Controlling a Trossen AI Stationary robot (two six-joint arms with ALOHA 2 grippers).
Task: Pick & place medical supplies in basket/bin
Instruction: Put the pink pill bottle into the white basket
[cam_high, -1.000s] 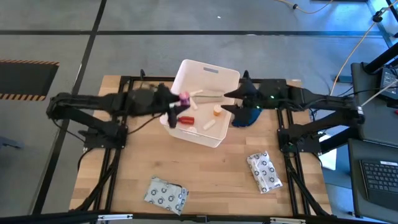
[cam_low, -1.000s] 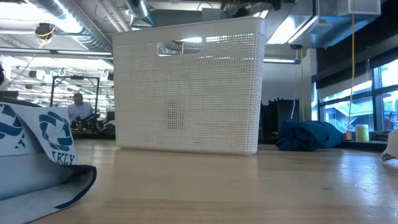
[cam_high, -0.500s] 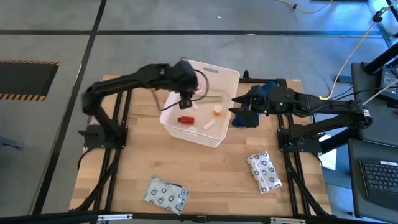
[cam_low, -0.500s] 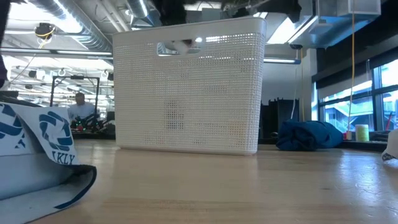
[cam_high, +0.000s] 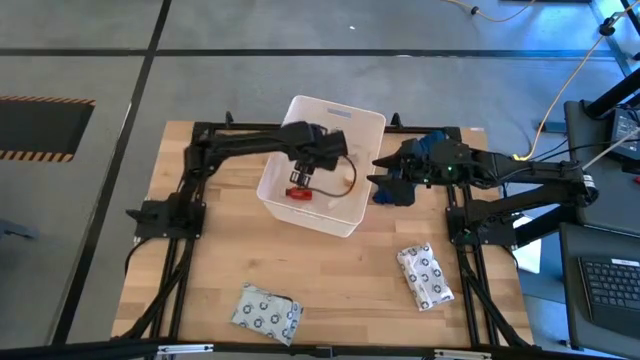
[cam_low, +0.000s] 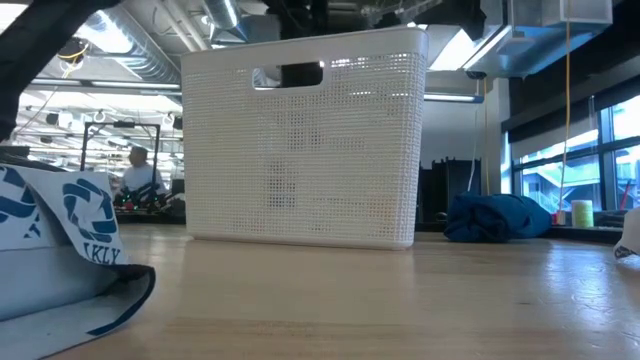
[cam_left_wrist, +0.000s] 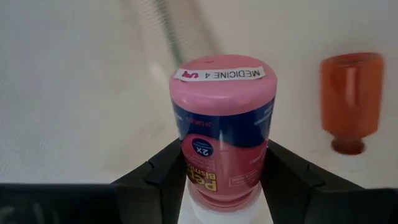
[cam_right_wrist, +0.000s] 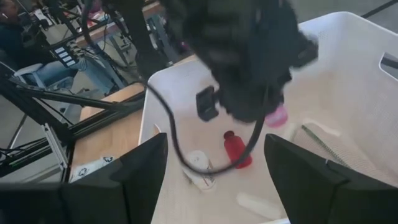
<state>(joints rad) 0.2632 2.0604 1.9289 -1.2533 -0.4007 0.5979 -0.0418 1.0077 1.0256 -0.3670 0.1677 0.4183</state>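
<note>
The white bin (cam_high: 325, 120) stands at the table's far middle; the low view shows its perforated wall (cam_low: 305, 140). My left gripper (cam_high: 303, 172) reaches down into it, shut on a pink bottle (cam_left_wrist: 224, 124) with a blue label. On the bin's floor lie a red vial (cam_high: 300, 193), an orange vial (cam_left_wrist: 351, 99) and a white roll (cam_right_wrist: 199, 165). Two white dotted packets (cam_high: 267, 310) (cam_high: 425, 275) lie on the near part of the table. My right gripper (cam_high: 385, 180) hangs open beside the bin's right wall. My left gripper pinches the pink bottle between its two fingers (cam_left_wrist: 158, 183), on the bottle's sides near its cap end (cam_left_wrist: 194, 180). The fingers slant steeply down from above into the bin. The bottle's labelled base (cam_left_wrist: 221, 74) points away from them toward the bin's floor, and the bottle looks lifted clear.
A dark blue cloth bundle (cam_high: 400, 190) lies against the bin's right side, under my right gripper; it also shows in the low view (cam_low: 497, 217). A thin stick (cam_right_wrist: 320, 146) and a pale tube (cam_right_wrist: 255, 205) lie in the bin. Bare wood stretches between the two packets.
My left gripper has swung from the bin's left rim toward the table's right, over the bin, and gone down into it, rolling its wrist and tipping downward. The pink bottle has stayed between its fingers. My right gripper sank a little, then kept still.
</note>
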